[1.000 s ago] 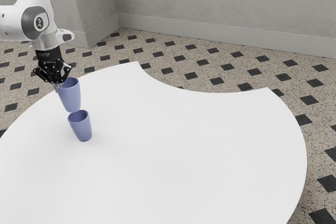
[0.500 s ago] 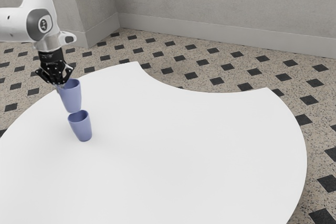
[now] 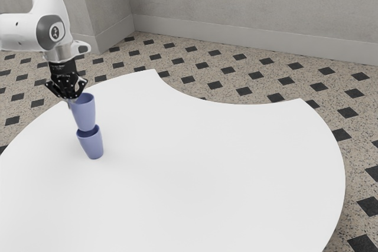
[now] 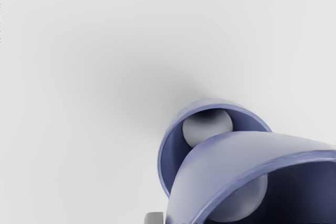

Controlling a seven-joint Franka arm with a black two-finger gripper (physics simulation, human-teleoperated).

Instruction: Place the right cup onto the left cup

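Exterior view: the jaws were holding the upper cup [image 3: 84,114] near its rim. The lower cup [image 3: 92,146] stood on the table [image 3: 207,157]. Whether both cups touched, I could not tell.

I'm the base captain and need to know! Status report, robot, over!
Fingers shut on upper cup. Held above the table, not nested in lower cup. Upper cup's base seen at lower cup's mouth. Over.

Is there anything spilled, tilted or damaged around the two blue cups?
Nothing stands out. The tapered blue cup held by the black two-finger tool and the matching cup below look upright; no spill or damage is visible.
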